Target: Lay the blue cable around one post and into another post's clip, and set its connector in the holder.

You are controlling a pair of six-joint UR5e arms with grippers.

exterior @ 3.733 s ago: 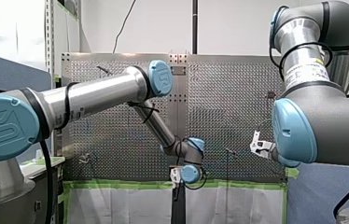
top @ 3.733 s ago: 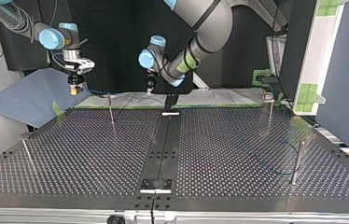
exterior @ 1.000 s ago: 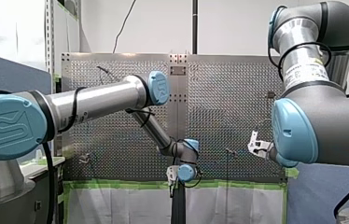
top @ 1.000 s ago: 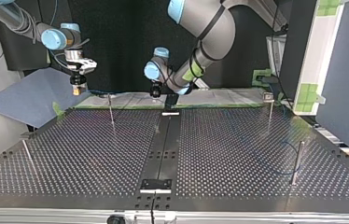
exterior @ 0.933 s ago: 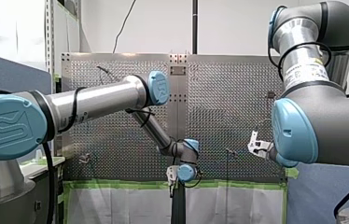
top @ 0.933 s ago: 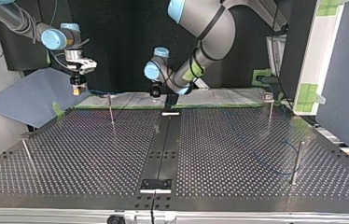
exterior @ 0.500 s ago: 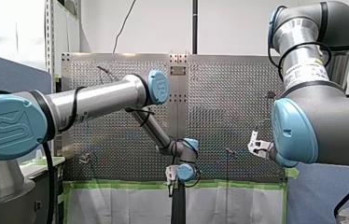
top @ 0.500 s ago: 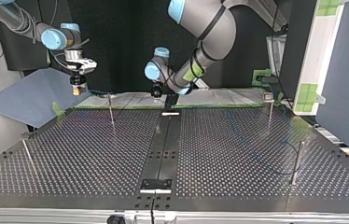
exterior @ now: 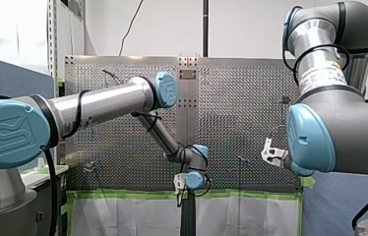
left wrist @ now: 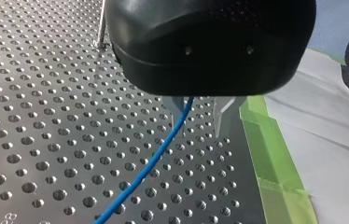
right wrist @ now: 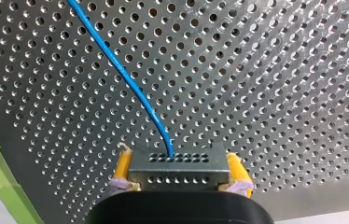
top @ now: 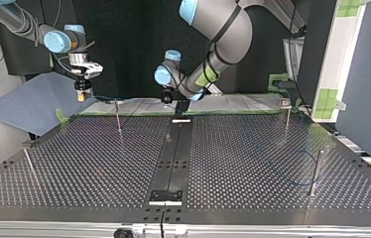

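An embossed logo sat on my left arm's blue joint cap (exterior: pixel 6 133), its letters unclear. The print on my right arm's white label (exterior: pixel 322 74) was too small to read.

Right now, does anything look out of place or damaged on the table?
Nothing stands out. My right gripper holds the connector squarely between its yellow pads, and the blue cable leaves it without kinks.

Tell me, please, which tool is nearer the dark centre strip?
My left tool, hanging by the strip's far end; my right tool hangs toward the top view's left.
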